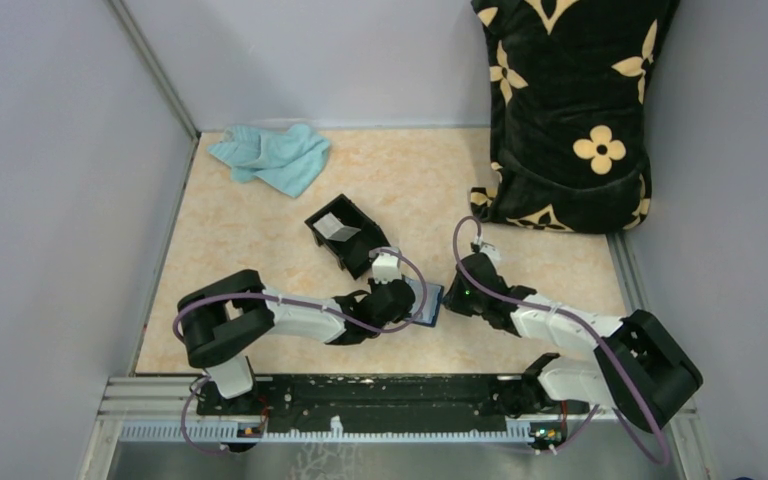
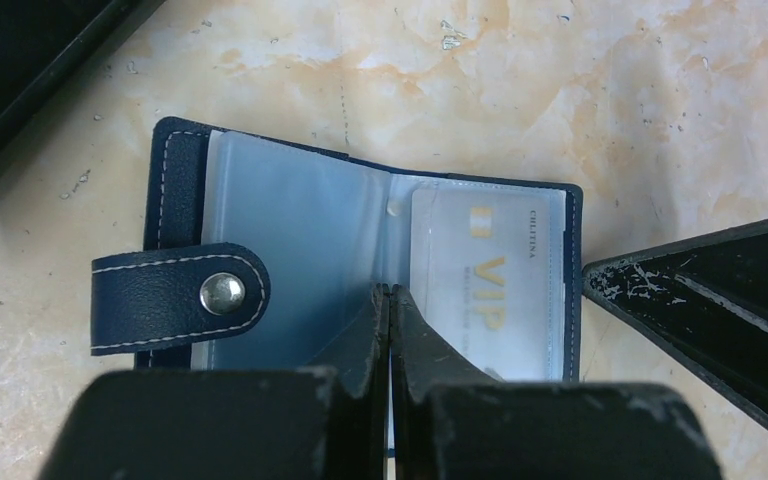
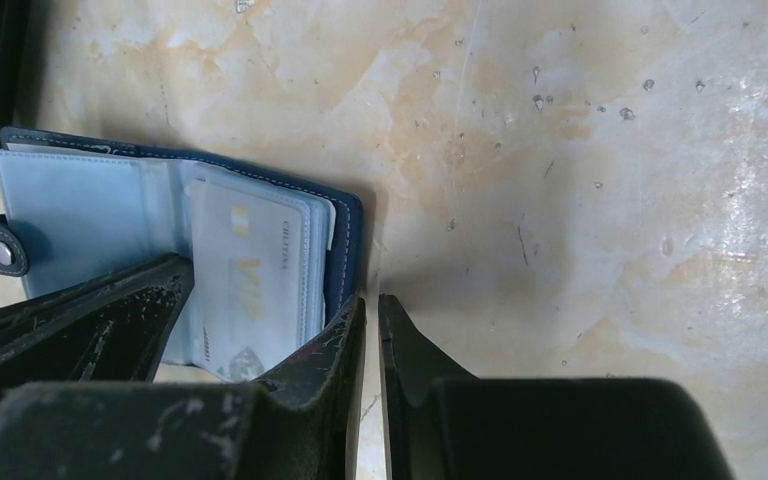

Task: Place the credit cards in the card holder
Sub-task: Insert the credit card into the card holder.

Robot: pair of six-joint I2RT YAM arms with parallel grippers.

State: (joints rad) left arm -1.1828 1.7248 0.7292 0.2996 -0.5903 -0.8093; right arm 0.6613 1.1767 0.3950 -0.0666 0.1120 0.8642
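The navy card holder lies open on the table, its snap tab folded over the clear sleeves. A pale credit card printed VIP sits in the right-hand sleeve, with its near end sticking out. My left gripper is shut, its tips pressing on the holder's middle fold. My right gripper stands just off the holder's right edge, with only a narrow gap and nothing between its fingers. Another pale card lies in the black box.
A teal cloth lies at the back left. A black cushion with yellow flowers leans in the back right corner. The black box stands just behind my left gripper. Walls close in the left, back and right sides.
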